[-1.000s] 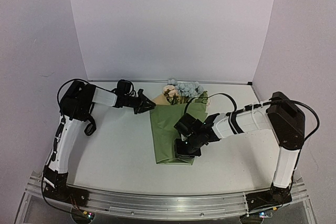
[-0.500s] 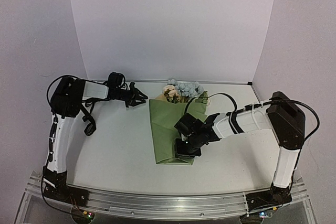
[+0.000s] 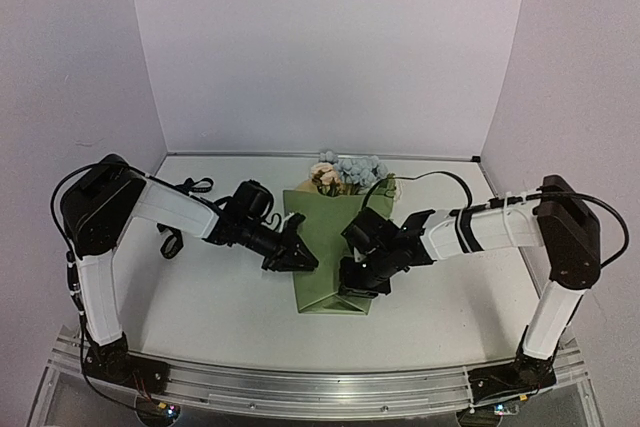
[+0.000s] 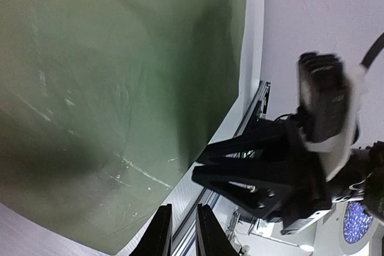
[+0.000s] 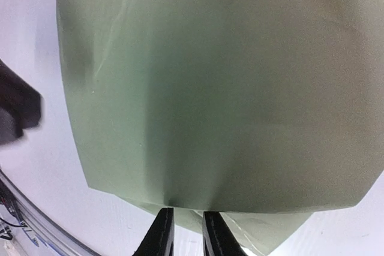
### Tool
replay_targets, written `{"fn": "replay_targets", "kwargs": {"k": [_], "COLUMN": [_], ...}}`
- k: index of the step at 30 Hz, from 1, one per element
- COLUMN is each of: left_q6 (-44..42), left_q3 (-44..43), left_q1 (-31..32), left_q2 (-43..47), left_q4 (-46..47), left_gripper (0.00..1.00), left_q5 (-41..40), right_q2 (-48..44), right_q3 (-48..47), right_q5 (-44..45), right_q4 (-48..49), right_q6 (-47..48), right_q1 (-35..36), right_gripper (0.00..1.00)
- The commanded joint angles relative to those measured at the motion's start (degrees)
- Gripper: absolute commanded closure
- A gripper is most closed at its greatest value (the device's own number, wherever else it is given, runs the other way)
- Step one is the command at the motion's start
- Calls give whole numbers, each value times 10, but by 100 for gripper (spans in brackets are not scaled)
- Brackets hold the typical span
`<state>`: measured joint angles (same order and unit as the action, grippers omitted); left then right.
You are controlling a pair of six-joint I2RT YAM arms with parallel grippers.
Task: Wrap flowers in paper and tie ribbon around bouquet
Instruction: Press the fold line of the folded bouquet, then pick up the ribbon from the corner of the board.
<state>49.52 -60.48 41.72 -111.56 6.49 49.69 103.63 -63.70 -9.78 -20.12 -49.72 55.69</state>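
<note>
Item one, the paper [image 3: 325, 242]: an olive-green sheet folded over on itself into a tapering packet. It lies flat at the middle of the white table [image 3: 220, 297], with its wide end toward 12 o'clock and its narrow end toward 6 o'clock. Pale creases run across its face. Item two, the flowers [image 3: 346, 171]: cream-peach heads and pale blue clusters poking out past the paper's 12 o'clock edge, the stems hidden under the fold. Item three, the left gripper [image 3: 303, 259]: it reaches in from 9 o'clock, with its tips at the paper's 9 o'clock edge about halfway along. Seen from its own wrist, the fingers stand close together with a thin slot between them and nothing in the slot. The green sheet lies just beyond the tips, and I cannot tell whether they touch it. Item four, the right gripper [image 3: 351, 287]: it reaches in from 3 o'clock, low over the paper near its 5 o'clock corner. Seen from its own wrist, the fingers are also narrow, and their tips meet the sheet's near edge where a small pucker shows. I cannot tell whether that edge is actually pinched. Item five, the metal rail [image 3: 300, 385]: it runs along the table's 6 o'clock side, with both arm bases fixed to it.
</note>
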Motion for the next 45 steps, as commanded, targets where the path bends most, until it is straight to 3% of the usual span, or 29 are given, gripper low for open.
{"fn": "replay_targets", "kwargs": {"k": [1,8,13,18,22,24,30,35,38,45], "left_q6": [7,-2,-13,-23,-26,-29,-52,-46,-30,-75], "left_q3": [-9,-14,-17,-36,-41,-30,2,27,46,-16], "left_q1": [24,28,22,21,15,3,-63,-136,-187,-319], "left_q2": [-6,8,25,18,24,47,143,222,262,230], "left_q4": [52,44,20,-1,-10,-13,-111,-249,-309,-326], "left_gripper": [86,85,81,81,81,81,73,67,58,52], "left_q5": [12,-13,-41,-38,-39,-60,-203,-425,-534,-600], "right_q2": [-53,-110,-167,-217,-250,-256,-265,-267,-260,-245], "right_q3": [34,103,143,165,195,194,184,174,157,155], "right_q5": [40,57,65,102,130,125,103,102,84,89], "right_q4": [-1,16,16,24,62,63,54,20,-3,-4], "right_q6": [-11,-20,-16,-1,5,10,31,64,82,98], "right_q1": [-2,-12,-31,-37,-52,-62,-69,-69,-69,-69], "right_gripper": [80,78,69,48,24,19,11,6,6,5]}}
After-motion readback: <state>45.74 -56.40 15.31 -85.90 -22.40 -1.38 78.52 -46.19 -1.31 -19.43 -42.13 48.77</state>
